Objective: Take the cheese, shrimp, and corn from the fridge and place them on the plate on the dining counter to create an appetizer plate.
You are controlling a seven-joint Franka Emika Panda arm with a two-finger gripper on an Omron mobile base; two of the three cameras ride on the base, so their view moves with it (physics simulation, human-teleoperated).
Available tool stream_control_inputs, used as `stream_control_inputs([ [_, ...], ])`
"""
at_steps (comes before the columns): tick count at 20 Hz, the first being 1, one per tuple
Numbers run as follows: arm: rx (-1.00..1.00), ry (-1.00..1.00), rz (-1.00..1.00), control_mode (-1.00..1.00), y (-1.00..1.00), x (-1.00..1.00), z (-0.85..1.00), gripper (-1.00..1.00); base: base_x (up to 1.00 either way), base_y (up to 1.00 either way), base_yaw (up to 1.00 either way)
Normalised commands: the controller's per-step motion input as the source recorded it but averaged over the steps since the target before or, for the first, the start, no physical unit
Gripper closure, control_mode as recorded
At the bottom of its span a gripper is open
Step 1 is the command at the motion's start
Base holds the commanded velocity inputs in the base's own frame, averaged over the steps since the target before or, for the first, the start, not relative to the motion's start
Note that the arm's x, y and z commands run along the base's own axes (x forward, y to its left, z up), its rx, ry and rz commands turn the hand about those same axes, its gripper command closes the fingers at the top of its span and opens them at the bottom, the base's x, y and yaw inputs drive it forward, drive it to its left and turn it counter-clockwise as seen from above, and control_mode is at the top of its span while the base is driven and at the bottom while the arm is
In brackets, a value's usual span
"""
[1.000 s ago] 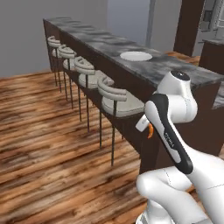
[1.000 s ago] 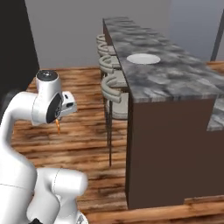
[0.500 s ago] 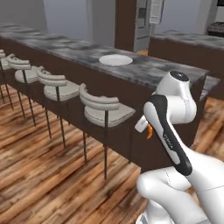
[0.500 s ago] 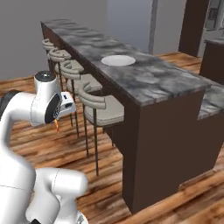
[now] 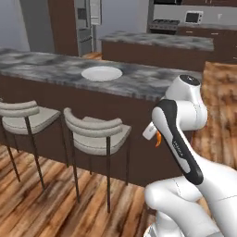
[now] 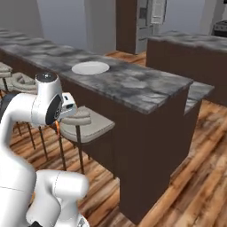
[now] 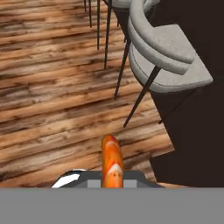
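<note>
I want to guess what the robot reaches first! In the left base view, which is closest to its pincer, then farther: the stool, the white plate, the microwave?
1. Stool, just left of the pincer, which grips the shrimp.
2. Plate, up on the dining counter.
3. Microwave, far back on the right.

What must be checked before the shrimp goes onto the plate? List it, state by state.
1. Shrimp in the gripper: ok, the orange piece sticks out between the shut jaws in the hand view.
2. Plate on the dining counter: ok, it lies flat on the marbled top.
3. Plate has free room: ok, its white surface looks bare, no cheese or corn on it.
4. Gripper above the plate: not ok, it hangs low beside the arm, over the wooden floor near a stool.
5. Path upward past the counter edge: cannot tell, clearance to the stools is unclear.
</note>
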Motion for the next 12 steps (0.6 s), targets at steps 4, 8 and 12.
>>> stream_control_inputs([
  [4, 0.0, 0.0, 0.0, 1.0, 0.0, 0.0, 0.0, 1.0, 0.12, 0.92, -0.59],
  [8, 0.0, 0.0, 0.0, 1.0, 0.0, 0.0, 0.0, 1.0, 0.0, 0.95, -0.57],
  [12, 0.0, 0.0, 0.0, 1.0, 0.0, 0.0, 0.0, 1.0, 0.0, 0.96, -0.56],
])
